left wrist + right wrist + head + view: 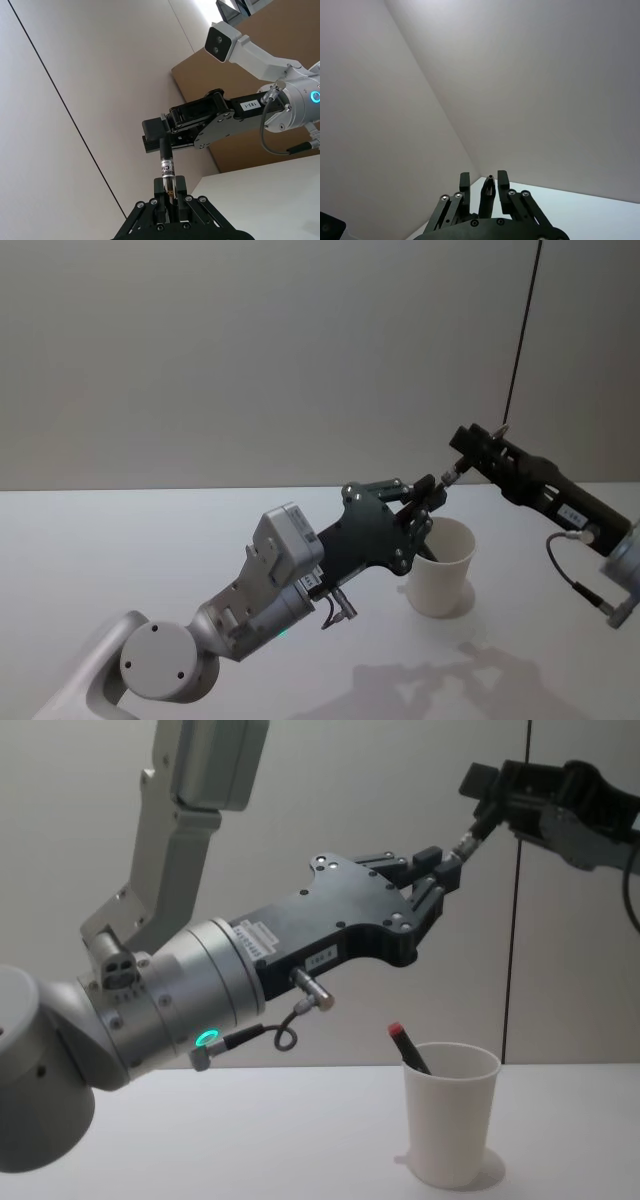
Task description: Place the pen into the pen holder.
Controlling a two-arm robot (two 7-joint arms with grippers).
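Both grippers holding pen above cup: left gripper clamping lower end, right gripper clamping upper end.

We seem to be in a lab: a bare white table, plain grey wall panels, nothing homely.

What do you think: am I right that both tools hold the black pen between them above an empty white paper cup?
Not quite: the white paper cup is not empty. The chest view shows a red-tipped pen leaning inside it. The rest holds: the left tool and the right tool grip the black pen between them above it.
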